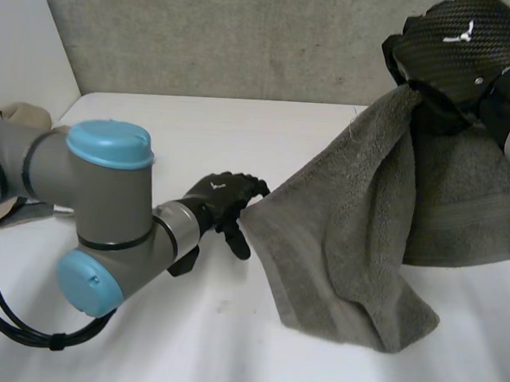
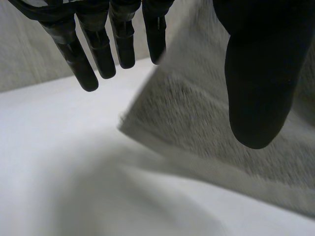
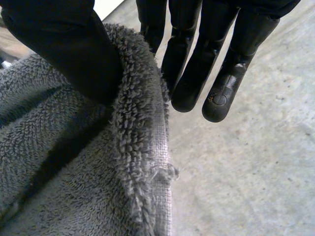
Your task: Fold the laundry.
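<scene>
One grey towel (image 1: 356,240), lifted by its upper edge well above the white table (image 1: 241,130), hanging in loose folds and reaching down to the tabletop at its lowest corner. Held at the top by the right hand (image 1: 459,48), up near the grey wall (image 1: 247,35). Seen from the right wrist: thumb (image 3: 64,49) pressed into the pile on one side of the hem, straight fingers (image 3: 192,73) on the other side, hem caught between them, so grasping the towel. Lower down, left hand (image 1: 224,202) close over the table, reaching towards the towel's corner on the robot's left side, fingertips right at that corner in the head view; touching or just short of it, cannot tell. Seen from the left wrist: fingers (image 2: 81,66) straight and spread, thumb (image 2: 256,88) held well apart from them, towel corner lying beyond the gap, nothing pinched, so released. One bunched beige cloth (image 1: 21,116) at the table's far left edge, behind the left arm (image 1: 89,207), well apart from the towel.
</scene>
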Available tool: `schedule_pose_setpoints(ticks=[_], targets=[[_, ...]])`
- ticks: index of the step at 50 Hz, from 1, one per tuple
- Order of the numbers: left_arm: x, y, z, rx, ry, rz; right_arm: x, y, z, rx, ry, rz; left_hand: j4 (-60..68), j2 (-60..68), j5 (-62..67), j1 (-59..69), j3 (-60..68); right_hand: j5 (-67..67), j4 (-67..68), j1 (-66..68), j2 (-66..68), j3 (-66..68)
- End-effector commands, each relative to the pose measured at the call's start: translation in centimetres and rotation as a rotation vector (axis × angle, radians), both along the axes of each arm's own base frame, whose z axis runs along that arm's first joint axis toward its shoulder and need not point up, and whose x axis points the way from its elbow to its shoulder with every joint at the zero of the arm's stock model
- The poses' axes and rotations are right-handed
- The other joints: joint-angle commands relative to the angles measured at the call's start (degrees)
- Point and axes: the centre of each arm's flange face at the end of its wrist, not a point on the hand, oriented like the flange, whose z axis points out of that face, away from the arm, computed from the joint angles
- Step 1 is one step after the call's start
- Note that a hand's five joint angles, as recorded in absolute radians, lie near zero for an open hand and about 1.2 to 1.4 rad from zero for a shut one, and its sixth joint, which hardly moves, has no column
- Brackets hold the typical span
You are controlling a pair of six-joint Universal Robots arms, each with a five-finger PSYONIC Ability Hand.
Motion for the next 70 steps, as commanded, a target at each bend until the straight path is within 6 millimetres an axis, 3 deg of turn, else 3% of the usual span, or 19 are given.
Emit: schedule_pose_setpoints(ticks=[1, 6, 12, 20, 25, 32, 37, 40, 43, 47, 48, 50, 51, 55, 59, 63, 67, 70], targets=[[0.6, -0.4, 2.1, -0.044, 0.028, 0.02, 0.0, 0.0, -1.1, 0.036, 0.011, 0.001, 3.82, 3.91, 3.65, 4.1, 3.98, 13.56, 12.12, 24.41, 12.92, 12.54], [0.0, 0.0, 2.2, -0.053, 0.036, 0.001, 0.1, 0.2, -1.3, 0.044, 0.011, 0.008, 3.65, 3.74, 3.48, 3.93, 3.81, 13.56, 12.12, 24.41, 12.92, 12.54], [-2.2, 1.0, 0.1, -0.029, 0.018, -0.059, 0.2, 0.5, -1.3, 0.049, 0.009, 0.011, 3.31, 3.41, 3.14, 3.59, 3.47, 13.56, 12.12, 24.41, 12.92, 12.54], [-3.8, -0.7, -1.3, -0.064, 0.021, -0.04, -0.2, 1.5, -1.6, 0.077, 0.022, 0.014, 5.32, 5.41, 5.15, 5.6, 5.48, 13.56, 12.12, 24.41, 12.92, 12.54], [-4.3, -1.3, -2.3, -0.057, 0.016, -0.037, -0.5, 2.3, -1.4, 0.084, 0.022, 0.017, 21.12, 21.21, 20.95, 21.4, 21.28, 13.56, 12.12, 24.41, 12.92, 12.54], [-4.6, -0.5, -3.8, -0.023, -0.005, -0.064, -0.7, 2.7, -0.9, 0.065, 0.012, 0.013, 39.28, 39.38, 39.11, 39.56, 39.44, 13.56, 12.12, 24.41, 12.92, 12.54], [-4.8, -0.2, -4.3, -0.015, -0.013, -0.073, -0.8, 2.7, -0.4, 0.054, 0.0, 0.011, 58.93, 59.03, 58.76, 59.21, 59.09, 13.56, 12.12, 24.41, 12.92, 12.54], [-4.6, -0.5, -4.2, -0.019, -0.013, -0.061, -0.8, 2.6, -0.3, 0.056, -0.008, 0.003, 58.97, 59.06, 58.8, 59.25, 59.13, 13.56, 12.12, 24.41, 12.92, 12.54], [-4.4, -0.8, -3.1, -0.04, -0.003, -0.045, -1.0, 2.5, -0.2, 0.055, -0.002, -0.003, 58.97, 59.06, 58.8, 59.25, 59.13, 13.56, 12.12, 24.41, 12.92, 12.54], [-2.7, -1.9, 1.9, -0.13, 0.046, 0.004, -1.5, 2.0, 0.1, 0.066, 0.021, -0.022, 58.97, 59.06, 58.8, 59.25, 59.13, 13.56, 12.12, 24.41, 12.92, 12.54], [-1.1, -2.5, 4.7, -0.179, 0.07, 0.049, -1.7, 1.7, 0.1, 0.069, 0.026, -0.033, 58.97, 59.06, 58.8, 59.25, 59.13, 13.56, 12.12, 24.41, 12.92, 12.54], [0.6, -2.9, 7.1, -0.227, 0.086, 0.094, -2.4, 1.1, 0.2, 0.081, 0.045, -0.065, 58.97, 59.06, 58.8, 59.25, 59.13, 13.56, 12.12, 24.41, 12.92, 12.54], [2.0, -2.8, 9.3, -0.276, 0.099, 0.123, -3.0, 0.5, 0.1, 0.096, 0.075, -0.092, 58.97, 59.06, 58.8, 59.25, 59.13, 13.56, 12.12, 24.41, 12.92, 12.54], [4.3, -0.9, 13.8, -0.391, 0.113, 0.146, -3.4, -1.1, -1.0, 0.137, 0.183, -0.114, 58.97, 59.06, 58.8, 59.25, 59.13, 13.56, 12.12, 24.41, 12.92, 12.54], [5.5, 1.4, 15.4, -0.459, 0.084, 0.137, -3.2, -1.7, -2.3, 0.175, 0.241, -0.106, 58.97, 59.06, 58.8, 59.25, 59.13, 13.56, 12.12, 24.41, 12.92, 12.54], [6.0, 2.3, 14.4, -0.47, 0.019, 0.126, -3.0, -2.7, -4.3, 0.239, 0.265, -0.098, 58.97, 59.06, 58.8, 59.25, 59.13, 13.56, 12.12, 24.41, 12.92, 12.54], [5.6, 1.4, 12.3, -0.453, -0.058, 0.116, -2.5, -4.3, -6.9, 0.314, 0.292, -0.093, 58.97, 59.06, 58.8, 59.25, 59.13, 13.56, 12.12, 24.41, 12.92, 12.54], [4.8, -1.1, 10.4, -0.467, -0.115, 0.14, -2.0, -6.0, -8.2, 0.332, 0.292, -0.092, 58.97, 59.06, 58.8, 59.25, 59.13, 13.56, 12.12, 24.41, 12.92, 12.54]])
